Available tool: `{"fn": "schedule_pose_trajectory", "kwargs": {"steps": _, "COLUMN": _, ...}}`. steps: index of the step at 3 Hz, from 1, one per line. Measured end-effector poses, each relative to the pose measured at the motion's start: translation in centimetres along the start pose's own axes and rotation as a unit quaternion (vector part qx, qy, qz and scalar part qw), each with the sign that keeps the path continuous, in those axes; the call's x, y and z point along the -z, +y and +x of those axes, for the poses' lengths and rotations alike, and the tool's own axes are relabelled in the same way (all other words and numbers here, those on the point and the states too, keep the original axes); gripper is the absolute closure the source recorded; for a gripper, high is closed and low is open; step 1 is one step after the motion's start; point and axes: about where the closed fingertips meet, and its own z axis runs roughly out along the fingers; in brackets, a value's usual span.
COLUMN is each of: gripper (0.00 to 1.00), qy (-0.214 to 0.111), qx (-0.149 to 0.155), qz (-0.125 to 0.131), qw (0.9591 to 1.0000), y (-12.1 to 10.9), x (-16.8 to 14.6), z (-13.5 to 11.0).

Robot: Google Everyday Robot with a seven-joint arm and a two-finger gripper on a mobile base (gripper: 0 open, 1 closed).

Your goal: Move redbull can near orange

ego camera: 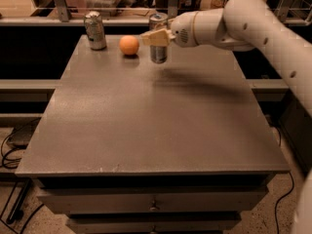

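Note:
The redbull can (158,52), slim and silver-blue with a silver top, is held upright in my gripper (157,38) at the far part of the table, its base just above the tabletop. The gripper's tan fingers (155,37) are shut around the can's upper half. The orange (129,45) lies on the table just left of the can, with a small gap between them. My white arm (243,23) reaches in from the right.
A shorter, wider silver-green can (95,30) stands at the far left corner of the grey table (146,121), left of the orange. A railing and shelves run behind the far edge. Drawers sit below the front edge; cables lie on the floor at left.

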Motion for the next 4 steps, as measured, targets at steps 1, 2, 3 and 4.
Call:
{"fn": "schedule_pose_trajectory", "kwargs": {"steps": 1, "gripper": 1.00, "qy": -0.042, "qx": -0.019, "qz": -0.004, "qw": 0.9989, "y": -1.4, "x": -4.3, "z": -1.0}}
{"fn": "schedule_pose_trajectory", "kwargs": {"steps": 2, "gripper": 0.87, "qy": -0.066, "qx": -0.029, "qz": 0.004, "qw": 0.9974, "y": -3.0, "x": -6.8, "z": -0.8}}
{"fn": "schedule_pose_trajectory", "kwargs": {"steps": 3, "gripper": 0.64, "qy": -0.068, "qx": -0.025, "qz": 0.019, "qw": 0.9972, "y": -4.5, "x": -8.1, "z": 0.0}}
{"fn": "schedule_pose_trajectory", "kwargs": {"steps": 4, "gripper": 0.41, "qy": -0.053, "qx": -0.006, "qz": 0.038, "qw": 0.9979, "y": -5.7, "x": -8.2, "z": 0.6}}
